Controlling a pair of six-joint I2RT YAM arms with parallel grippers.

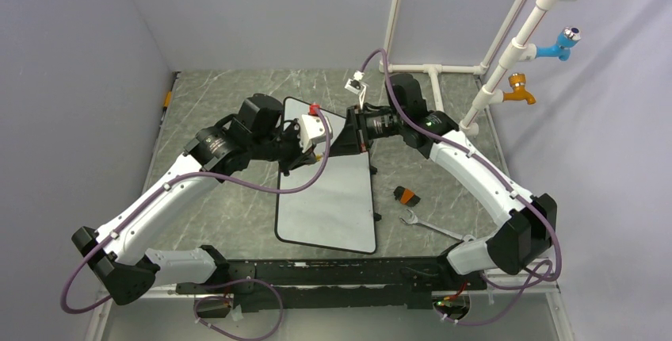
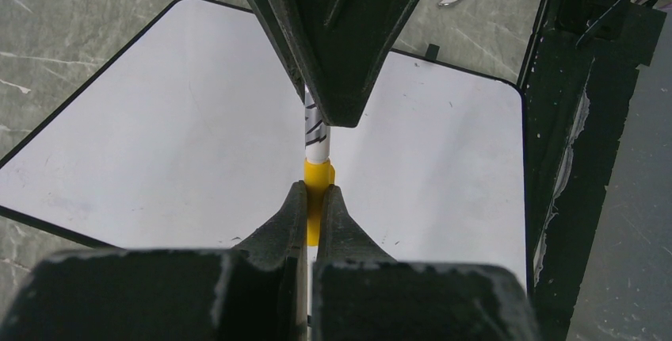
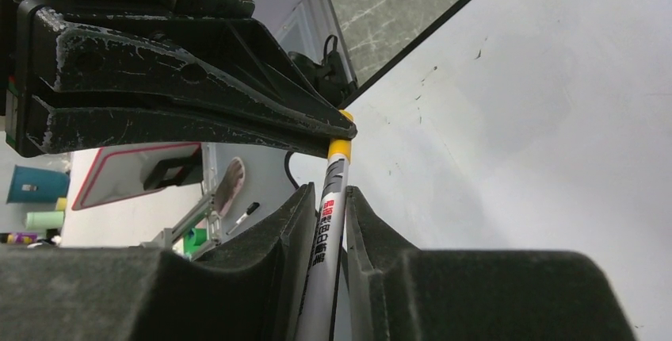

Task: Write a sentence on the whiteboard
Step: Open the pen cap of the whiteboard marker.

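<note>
Operator: Where is the whiteboard found, and how is it described?

Observer: It is laid flat on the grey marbled table, in the middle, between the two arms. A white face, rounded corners and a thin black rim are seen. A few small dark specks are made out on the face in the right wrist view.

Operator: How are the tools set?

Observer: Both grippers are held tip to tip over the far part of the board. The left gripper is clamped on the yellow cap of a marker. The marker's white barrel is between the part-open fingers of the right gripper.

Operator: What else is noted?

Observer: A wrench and a small orange and black piece are seen on the table, right of the board.
</note>
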